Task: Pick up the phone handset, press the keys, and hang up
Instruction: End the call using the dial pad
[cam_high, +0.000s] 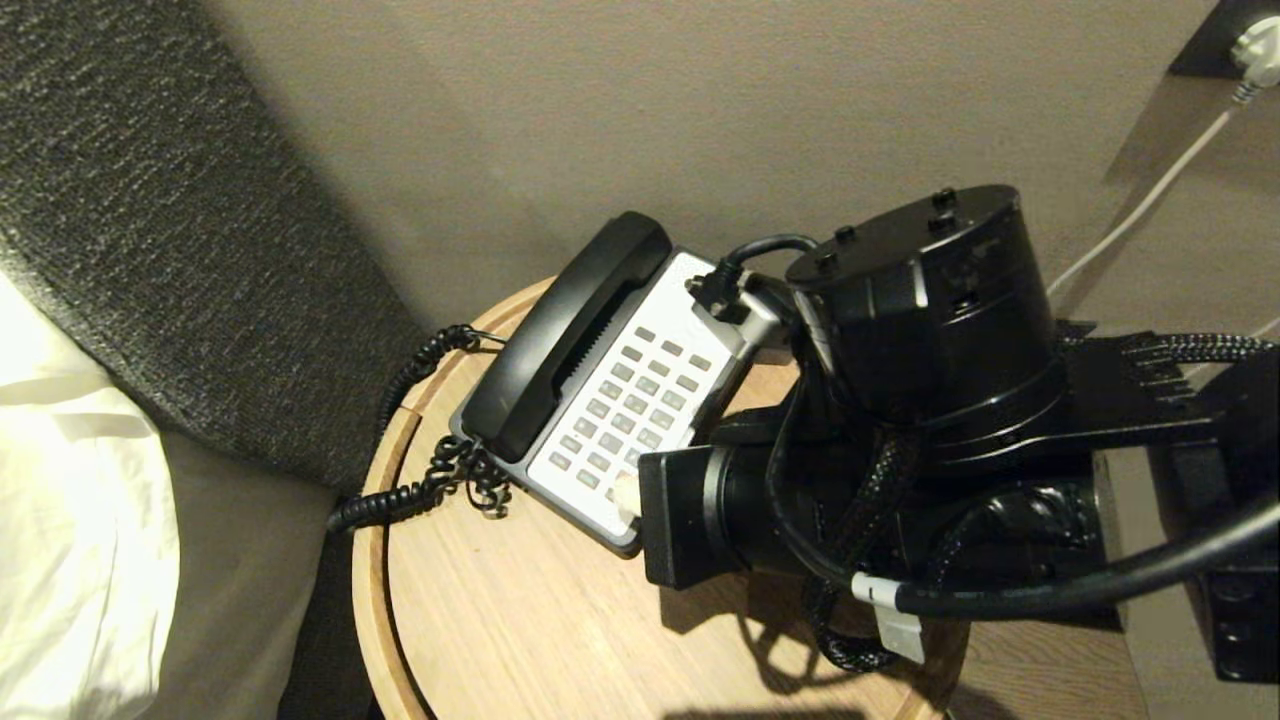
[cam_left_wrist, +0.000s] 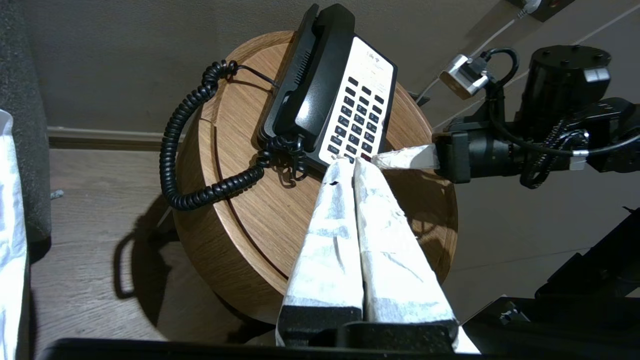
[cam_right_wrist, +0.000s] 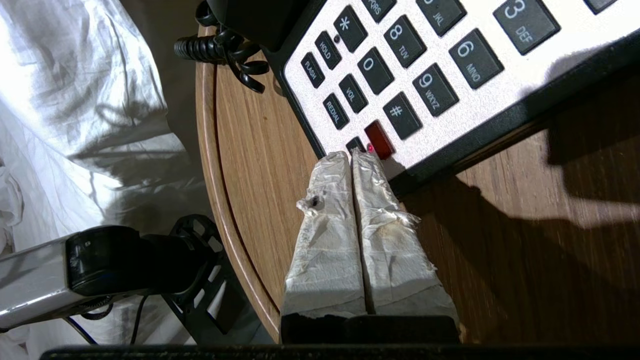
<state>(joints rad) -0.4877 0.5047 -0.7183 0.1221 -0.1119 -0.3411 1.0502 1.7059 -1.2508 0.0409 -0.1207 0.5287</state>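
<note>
The phone handset (cam_high: 565, 335) lies in its cradle on the phone base (cam_high: 640, 520), beside the keys (cam_high: 632, 400). The base sits on a round wooden table (cam_high: 520, 620). The right gripper (cam_right_wrist: 352, 156) has its fingers pressed tight together, holding nothing, with the tips at the base's near corner, right by the red button (cam_right_wrist: 378, 139). The left gripper (cam_left_wrist: 348, 162) is pinched together too, off the table's edge. The handset looks hard, smooth and slippery, and probably light. Its thin middle looks best to grab. The curly cord (cam_left_wrist: 175, 145) will tug back.

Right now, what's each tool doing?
Left tool: shut, holding nothing, off the table's edge.
Right tool: shut, empty, tips at the keys near the red button.
</note>
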